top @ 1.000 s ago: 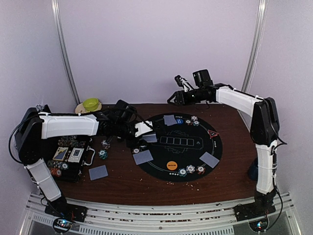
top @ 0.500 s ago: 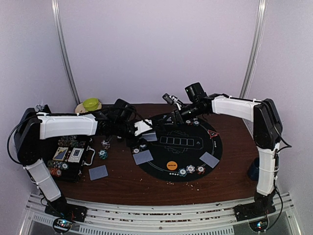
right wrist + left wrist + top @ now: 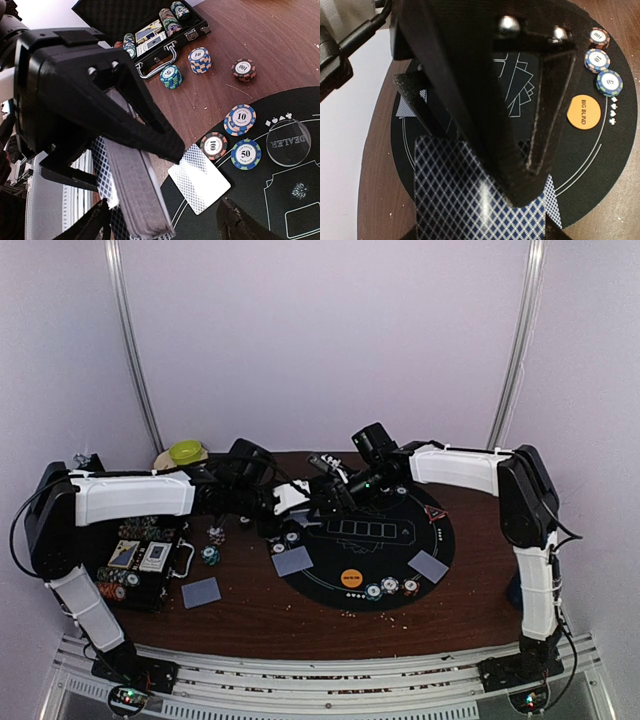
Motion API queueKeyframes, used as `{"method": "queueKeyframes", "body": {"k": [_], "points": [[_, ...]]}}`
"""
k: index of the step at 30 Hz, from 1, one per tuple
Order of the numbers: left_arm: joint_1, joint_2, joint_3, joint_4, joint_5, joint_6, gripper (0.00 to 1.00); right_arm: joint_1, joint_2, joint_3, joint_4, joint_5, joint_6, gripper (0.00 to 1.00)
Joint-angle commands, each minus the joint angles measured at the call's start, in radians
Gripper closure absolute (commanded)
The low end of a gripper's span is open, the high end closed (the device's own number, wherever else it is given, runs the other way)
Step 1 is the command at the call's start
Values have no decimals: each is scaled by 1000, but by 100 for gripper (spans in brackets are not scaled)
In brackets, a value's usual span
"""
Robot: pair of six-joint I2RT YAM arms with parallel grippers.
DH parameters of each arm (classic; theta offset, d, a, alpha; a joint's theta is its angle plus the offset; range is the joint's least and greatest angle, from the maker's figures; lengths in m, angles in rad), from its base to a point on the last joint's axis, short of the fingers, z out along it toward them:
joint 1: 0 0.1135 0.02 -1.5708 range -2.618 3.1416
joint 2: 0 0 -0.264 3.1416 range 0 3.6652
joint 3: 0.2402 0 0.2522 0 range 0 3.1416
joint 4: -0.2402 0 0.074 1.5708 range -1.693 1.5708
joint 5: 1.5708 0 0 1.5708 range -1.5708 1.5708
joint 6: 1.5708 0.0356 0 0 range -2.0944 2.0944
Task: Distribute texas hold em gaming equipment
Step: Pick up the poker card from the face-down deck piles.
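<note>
My left gripper (image 3: 298, 508) (image 3: 480, 233) is shut on a deck of blue-diamond-backed cards (image 3: 470, 200) and holds it above the left rim of the round black mat (image 3: 455, 530). My right gripper (image 3: 325, 490) (image 3: 165, 225) is open, its fingers wide apart on either side of the deck's (image 3: 132, 195) free end. One card (image 3: 199, 178) lies on the mat's edge below, next to the 100 chip (image 3: 214, 145), 50 chip (image 3: 245, 154), 10 chips (image 3: 240, 119) and a clear dealer disc (image 3: 292, 142). An orange big blind disc (image 3: 583, 112) (image 3: 351, 577) lies by three chips (image 3: 597, 60).
The open black chip case (image 3: 140, 560) (image 3: 145, 35) sits at the left with cards and chips inside. Chip stacks (image 3: 199, 59) stand beside it. Single cards lie on the mat (image 3: 292, 560) (image 3: 428, 566) and the wood (image 3: 201, 592). A green bowl (image 3: 186, 452) is at the back left.
My right arm has swung left and down from the back of the table to the deck in my left gripper. The left arm has barely moved.
</note>
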Motion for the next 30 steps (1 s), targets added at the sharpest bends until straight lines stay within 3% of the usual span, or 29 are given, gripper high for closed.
{"method": "queueKeyframes", "body": {"k": [1, 11, 22, 30], "points": [[8, -34, 6, 36, 38, -5, 96, 10, 32, 38, 35, 10, 59, 26], [8, -27, 7, 27, 46, 3, 96, 13, 96, 84, 88, -57, 160, 24], [7, -26, 6, 26, 43, 6, 96, -54, 80, 36, 149, 25, 214, 50], [8, -17, 6, 27, 38, 7, 96, -67, 32, 19, 93, 37, 133, 56]]}}
